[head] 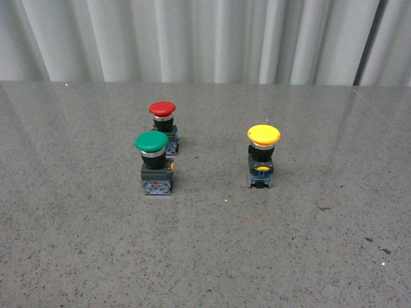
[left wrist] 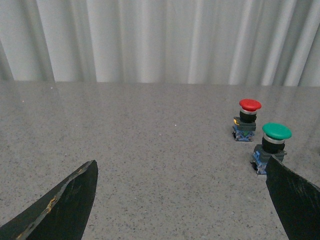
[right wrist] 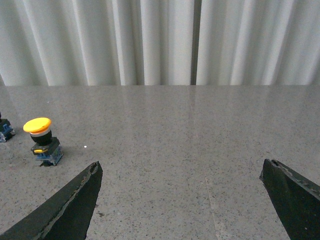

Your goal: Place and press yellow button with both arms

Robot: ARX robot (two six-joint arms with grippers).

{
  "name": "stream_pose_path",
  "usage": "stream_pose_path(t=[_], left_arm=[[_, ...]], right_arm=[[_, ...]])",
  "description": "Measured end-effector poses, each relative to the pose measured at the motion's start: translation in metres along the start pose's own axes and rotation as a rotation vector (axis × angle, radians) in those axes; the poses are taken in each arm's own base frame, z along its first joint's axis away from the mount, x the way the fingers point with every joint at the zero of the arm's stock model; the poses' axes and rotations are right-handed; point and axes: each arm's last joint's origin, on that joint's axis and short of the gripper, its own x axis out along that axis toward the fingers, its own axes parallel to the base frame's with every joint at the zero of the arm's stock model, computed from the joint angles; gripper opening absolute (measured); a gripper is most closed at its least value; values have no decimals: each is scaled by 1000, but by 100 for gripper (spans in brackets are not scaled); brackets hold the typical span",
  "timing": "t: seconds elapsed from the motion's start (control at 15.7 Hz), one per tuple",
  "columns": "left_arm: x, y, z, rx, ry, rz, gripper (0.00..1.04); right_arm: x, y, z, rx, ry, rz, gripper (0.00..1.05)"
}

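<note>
Both of your grippers are spread wide and hold nothing: the left gripper (left wrist: 181, 165) and the right gripper (right wrist: 181, 165) each show two flat black fingers far apart over bare surface. Neither arm shows in the front view.

From the right wrist, the small push button with the round yellow mushroom cap (right wrist: 42, 142) stands off to one side of the fingers, well apart from them. It sits on the right half of the grey speckled tabletop (head: 289, 256), well in from the far edge.

Watch the left side. The green-capped button (left wrist: 272, 145) sits just past one left finger, with the red-capped button (left wrist: 247, 120) beyond it, so a careless sweep could topple either or grab the wrong one.

The yellow one looks top-heavy: a wide cap on a narrow block. A press that lands off-centre, or a finger clipping the cap, would likely tip it.

It stands upright, long axis vertical, cap up, yellow tab facing the near edge.
</note>
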Motion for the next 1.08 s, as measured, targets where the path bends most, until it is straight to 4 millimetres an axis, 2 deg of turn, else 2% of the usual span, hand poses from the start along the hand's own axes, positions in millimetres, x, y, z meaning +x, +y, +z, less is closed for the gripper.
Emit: stream_pose_path(t=[0.25,0.32,0.45,0.51,0.64,0.7,0.76,0.83,0.89,1.02,1.08], left_arm=[[0,0,0,0,0,0,98],[0,0,0,0,0,-1,98],[0,0,0,0,0,0,98],[0,0,0,0,0,0,98],[0,0,0,0,0,-1,98],[0,0,0,0,0,0,98],[0,0,0,0,0,0,98],[0,0,0,0,0,0,98],[0,0,0,0,0,0,98],[0,0,0,0,0,0,98],[0,0,0,0,0,0,98]], right_arm=[[1,1,-1,25,45,44,98],[10,4,7,45,63,88,98],[36,17,53,34,-47,162,98],[55,28,74,12,-95,202,98],[98,53,90,-7,-71,259,98],[122,73,89,-14,-12,306,98],[135,90,89,-19,18,345,98],[154,119,93,-23,27,390,98],[164,138,92,-29,41,413,98],[180,168,70,-74,123,448,97],[188,177,57,-104,168,448,81]])
